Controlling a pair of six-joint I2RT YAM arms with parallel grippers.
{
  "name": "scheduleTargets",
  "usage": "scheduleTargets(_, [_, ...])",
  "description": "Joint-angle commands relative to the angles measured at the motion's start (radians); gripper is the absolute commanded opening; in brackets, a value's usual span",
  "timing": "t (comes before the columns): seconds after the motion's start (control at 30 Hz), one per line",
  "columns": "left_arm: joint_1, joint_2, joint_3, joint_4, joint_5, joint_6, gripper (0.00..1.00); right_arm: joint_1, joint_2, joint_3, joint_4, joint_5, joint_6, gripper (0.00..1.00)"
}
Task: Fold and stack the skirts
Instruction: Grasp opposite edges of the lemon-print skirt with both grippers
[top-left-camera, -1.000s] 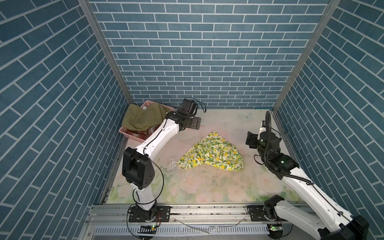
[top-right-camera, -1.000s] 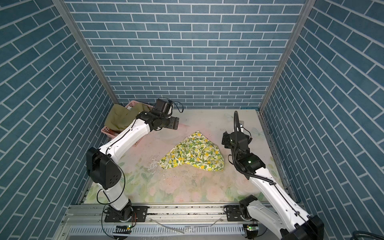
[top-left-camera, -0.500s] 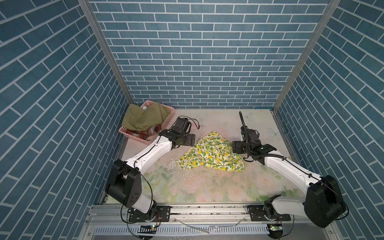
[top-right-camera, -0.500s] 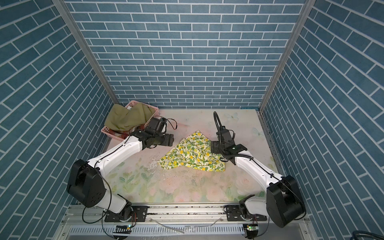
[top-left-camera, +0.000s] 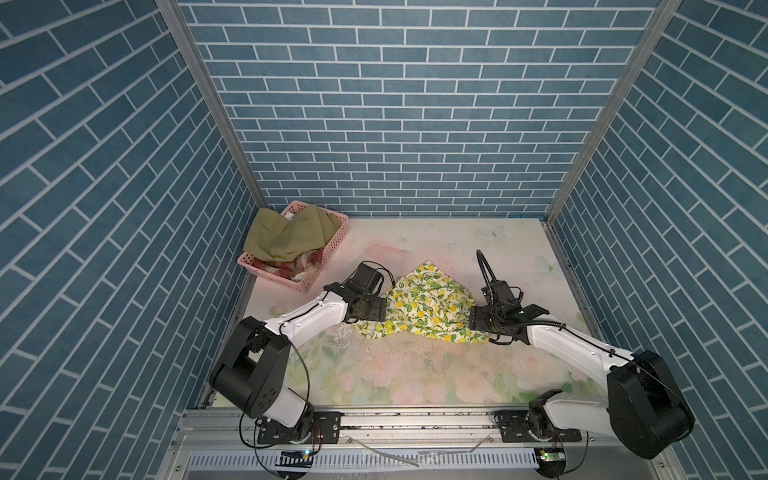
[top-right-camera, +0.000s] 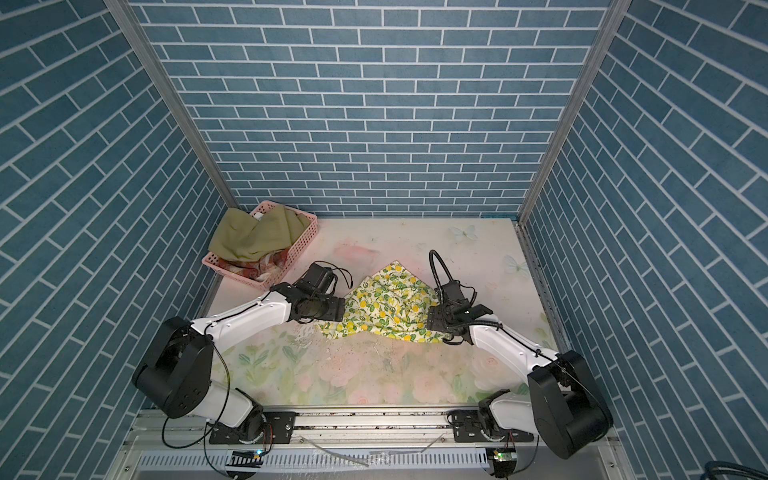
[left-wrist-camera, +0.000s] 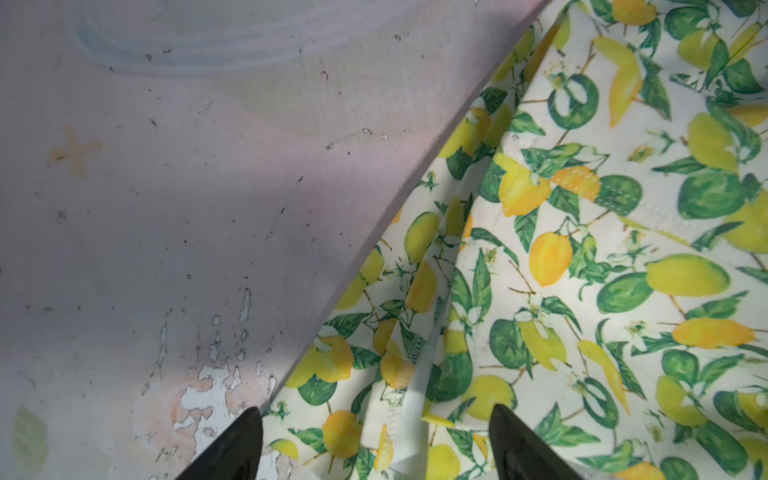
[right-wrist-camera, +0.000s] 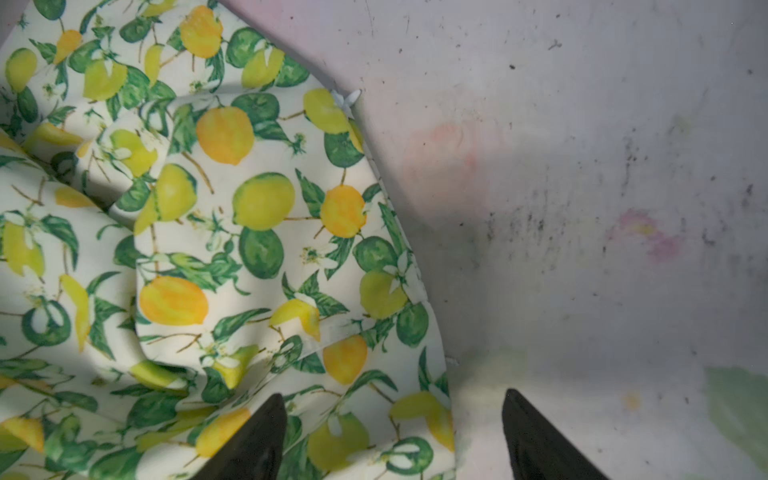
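The lemon-printed white cloth skirt (top-left-camera: 424, 307) is straddled at opposite edges by the left gripper (left-wrist-camera: 376, 411) and the right gripper (right-wrist-camera: 395, 399), both spread apart. Bare floral table covering (top-left-camera: 415, 374) is seen all around.

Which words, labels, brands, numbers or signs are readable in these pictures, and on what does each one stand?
None can be read in any view.
Lemon-print skirt: printed pattern only, no lettering.
Pink basket: no label visible.
Circuit board at the front rail: any marking is too small to read.
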Motion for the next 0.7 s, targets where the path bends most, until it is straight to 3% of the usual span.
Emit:
scheduleTargets(0.0, [0.000, 0.003, -0.013, 0.005, -0.034, -0.012, 0.86, 0.000, 0.012, -0.022, 0.034, -0.041, 0.073, 0.81])
scheduleTargets(0.13, [0.009, 0.015, -0.032, 0.023, -0.046, -0.027, 0.85, 0.000, 0.059, -0.047, 0.092, -0.071, 0.098, 0.72])
scheduleTargets(0.2, [0.018, 0.008, -0.046, 0.040, -0.044, -0.037, 0.85, 0.000, 0.081, -0.051, 0.111, -0.079, 0.097, 0.59])
scheduleTargets(0.33, [0.056, -0.019, -0.070, 0.062, -0.034, -0.052, 0.85, -0.004, 0.125, -0.004, 0.100, -0.051, 0.059, 0.03])
scheduleTargets(0.5, [0.108, -0.075, -0.105, 0.077, -0.041, -0.068, 0.85, -0.056, 0.155, 0.110, 0.058, 0.014, -0.024, 0.00])
scheduleTargets(0.67, [0.131, -0.099, -0.129, 0.096, -0.030, -0.077, 0.85, -0.183, 0.208, 0.268, 0.051, 0.056, -0.144, 0.00])
